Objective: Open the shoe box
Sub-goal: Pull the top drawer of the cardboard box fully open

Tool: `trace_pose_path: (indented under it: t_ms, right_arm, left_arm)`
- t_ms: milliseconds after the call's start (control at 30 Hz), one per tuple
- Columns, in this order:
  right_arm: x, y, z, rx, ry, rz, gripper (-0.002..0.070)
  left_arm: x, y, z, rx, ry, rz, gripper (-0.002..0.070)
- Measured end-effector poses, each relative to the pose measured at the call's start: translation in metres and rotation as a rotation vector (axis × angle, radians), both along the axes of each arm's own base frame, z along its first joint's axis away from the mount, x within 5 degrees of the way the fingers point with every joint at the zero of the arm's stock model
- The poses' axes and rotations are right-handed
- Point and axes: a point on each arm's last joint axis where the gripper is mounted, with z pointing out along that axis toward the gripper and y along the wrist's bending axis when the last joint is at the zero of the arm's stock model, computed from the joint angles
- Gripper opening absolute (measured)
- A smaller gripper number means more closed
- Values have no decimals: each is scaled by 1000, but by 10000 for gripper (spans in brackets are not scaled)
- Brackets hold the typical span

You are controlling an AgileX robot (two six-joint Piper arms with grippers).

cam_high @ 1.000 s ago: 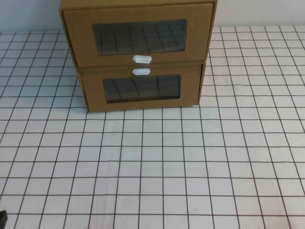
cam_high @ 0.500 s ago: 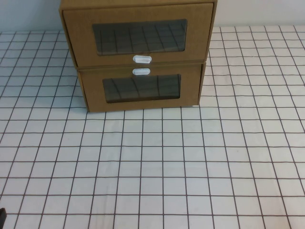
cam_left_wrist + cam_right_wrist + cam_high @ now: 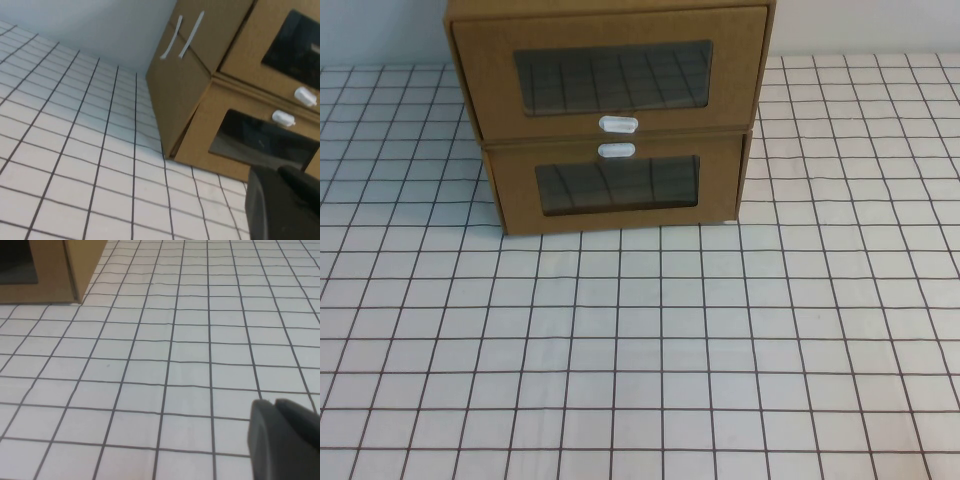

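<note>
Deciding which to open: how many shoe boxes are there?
2: the upper shoe box sits on the lower shoe box, far back on the table. The left claw is well short of them; the right claw, shut, is off to their right.

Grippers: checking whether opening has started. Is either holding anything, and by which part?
Nothing is held. The left gripper hangs short of the brown cardboard shoe box; the right gripper, shut, is over the white gridded table.

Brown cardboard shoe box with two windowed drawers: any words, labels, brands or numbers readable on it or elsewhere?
None: the brown cardboard shoe box, its white oval handles and the white gridded table carry no text. The left gripper, well short of the box, and the shut right gripper, over the table, show no markings.
</note>
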Motion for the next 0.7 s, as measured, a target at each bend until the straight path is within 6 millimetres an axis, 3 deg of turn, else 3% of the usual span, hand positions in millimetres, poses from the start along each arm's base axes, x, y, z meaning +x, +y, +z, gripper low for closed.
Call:
trace_pose_path:
  t_ms: [267,433,533,700]
  right_arm:
    - [0,0,0,0,0,0,-13]
    - [0,0,0,0,0,0,-13]
    - [0,0,0,0,0,0,-13]
    - [0,0,0,0,0,0,-13]
  left_arm:
    - [1,5,12,-16,-128,51,-2]
    - [0,3,12,-105,-81,31,-2]
    - [1,-1,26,-91,-9,-6,-2]
    - [18,-8,69,18,162,-66,-2]
